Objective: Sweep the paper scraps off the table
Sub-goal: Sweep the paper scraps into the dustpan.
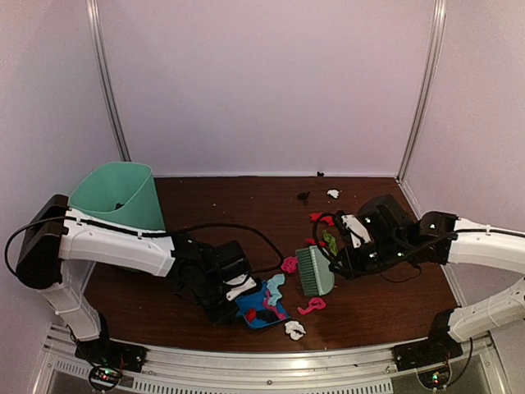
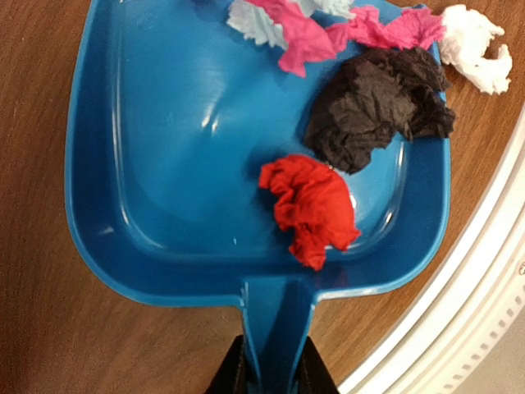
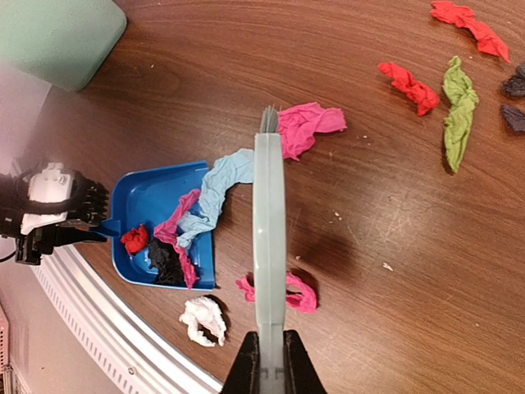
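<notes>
- The left gripper (image 2: 273, 371) was closed on the dustpan (image 2: 164, 148) handle; the right gripper (image 3: 269, 363), on the brush (image 3: 269, 222).
- A fast stroke could have flicked the white scrap (image 3: 203, 318) off the table (image 3: 394, 263).

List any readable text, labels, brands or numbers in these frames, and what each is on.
None: no readable text in any view.
The blue dustpan, brush and green bin are plain.
The left arm and right arm show no legible marking.
</notes>
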Tool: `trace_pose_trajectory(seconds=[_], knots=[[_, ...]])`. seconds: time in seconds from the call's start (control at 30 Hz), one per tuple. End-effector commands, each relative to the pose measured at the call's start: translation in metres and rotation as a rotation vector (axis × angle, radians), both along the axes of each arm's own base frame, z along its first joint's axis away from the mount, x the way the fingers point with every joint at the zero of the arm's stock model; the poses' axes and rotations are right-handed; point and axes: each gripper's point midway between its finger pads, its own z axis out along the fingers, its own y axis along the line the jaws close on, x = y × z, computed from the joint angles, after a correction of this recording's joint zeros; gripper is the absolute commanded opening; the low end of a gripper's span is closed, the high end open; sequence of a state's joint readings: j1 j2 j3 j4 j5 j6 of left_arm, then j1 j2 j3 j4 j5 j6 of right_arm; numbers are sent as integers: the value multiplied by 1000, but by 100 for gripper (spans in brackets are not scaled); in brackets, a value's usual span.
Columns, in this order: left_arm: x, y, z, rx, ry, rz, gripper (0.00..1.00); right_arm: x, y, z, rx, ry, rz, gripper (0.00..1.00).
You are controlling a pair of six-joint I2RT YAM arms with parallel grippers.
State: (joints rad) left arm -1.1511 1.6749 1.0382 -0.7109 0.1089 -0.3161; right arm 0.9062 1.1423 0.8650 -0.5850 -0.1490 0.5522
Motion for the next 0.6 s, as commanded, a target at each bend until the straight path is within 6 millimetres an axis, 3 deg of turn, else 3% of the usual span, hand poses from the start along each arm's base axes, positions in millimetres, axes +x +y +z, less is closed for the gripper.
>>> trace_pose_trajectory(seconds=[0.0,0.33,0.57], knots=[[-6,2,1,24,-7,-49,0,7,-26,11,-54,-45,-98,0],[-12,2,3,32,-2,-65,0,-10,-56,-14,-122,19,-167,0],[-9,-5,0,23,-2,-44,0,-13,-49,-37,-134,86,-161,0]])
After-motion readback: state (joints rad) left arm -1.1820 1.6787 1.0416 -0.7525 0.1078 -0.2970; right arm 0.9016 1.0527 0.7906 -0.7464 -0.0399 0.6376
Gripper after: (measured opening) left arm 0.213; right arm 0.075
